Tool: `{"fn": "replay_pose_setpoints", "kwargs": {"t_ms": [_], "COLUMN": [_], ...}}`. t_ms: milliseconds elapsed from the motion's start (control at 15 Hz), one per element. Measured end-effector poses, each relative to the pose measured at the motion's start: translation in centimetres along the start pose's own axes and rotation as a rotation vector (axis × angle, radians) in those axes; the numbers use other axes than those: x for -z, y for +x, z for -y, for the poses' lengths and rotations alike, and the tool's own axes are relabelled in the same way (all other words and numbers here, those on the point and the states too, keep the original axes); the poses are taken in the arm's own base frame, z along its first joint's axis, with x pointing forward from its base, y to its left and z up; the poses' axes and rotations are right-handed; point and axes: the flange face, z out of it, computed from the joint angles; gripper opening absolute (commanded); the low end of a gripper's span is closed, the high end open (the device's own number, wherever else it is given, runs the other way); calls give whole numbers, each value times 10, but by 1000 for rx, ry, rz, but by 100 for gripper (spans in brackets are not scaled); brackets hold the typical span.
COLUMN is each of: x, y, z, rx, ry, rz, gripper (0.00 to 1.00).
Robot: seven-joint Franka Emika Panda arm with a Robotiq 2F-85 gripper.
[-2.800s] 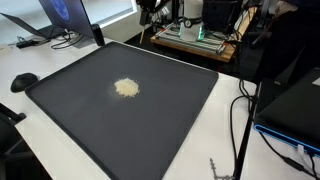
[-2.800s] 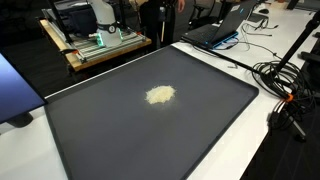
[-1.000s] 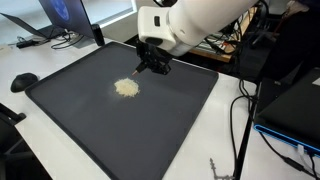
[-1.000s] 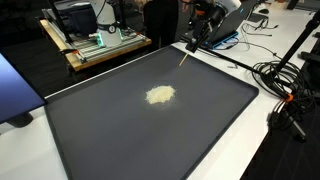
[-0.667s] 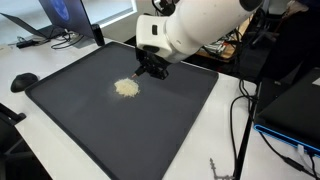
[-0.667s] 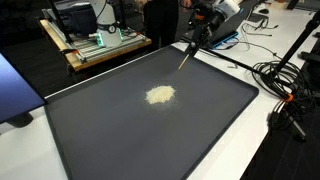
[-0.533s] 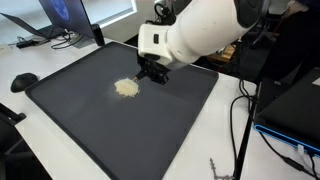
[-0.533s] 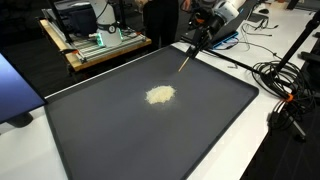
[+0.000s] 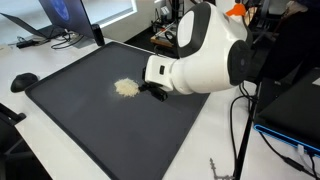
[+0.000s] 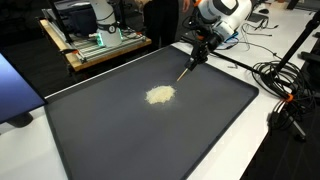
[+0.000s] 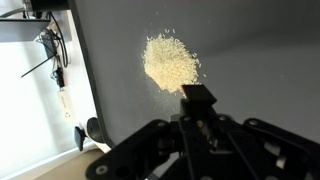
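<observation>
So the gripper (image 10: 203, 43) is clamped on a thin stick (image 10: 190, 64) (brush handle? can't tell). The tip is down near the dark mat (image 10: 110, 140), though I can't see if it touches, and it's just short of the pile of grains (image 10: 160, 94). The pile sits roughly mid-mat, well away from every edge of the white counter (image 10: 250, 145).

My worry is that the grains are loose and light. A fast or steep swipe could flick them across the mat, toward the counter edge with the cables (image 10: 280, 75). Press too hard and that skinny stick could twist in the jaws or dig into the mat.
</observation>
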Motion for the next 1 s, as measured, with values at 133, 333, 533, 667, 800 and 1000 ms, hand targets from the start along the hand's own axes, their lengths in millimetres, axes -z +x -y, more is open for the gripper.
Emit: {"fn": "replay_pose_setpoints", "kwargs": {"t_ms": [133,333,533,667,800,1000], "x": [-4,-3,-1,-8,-21,-43], "y": [2,9,23,37,53,76], "z": [8,10,-3,-15,-29,-52], "rx": [-6,7,66,112,153,199], "ry": [-26,-22,-1,28,72,169], "rz": [7,1,0,2,2,8], "gripper": [3,3,3,3,3,3]}}
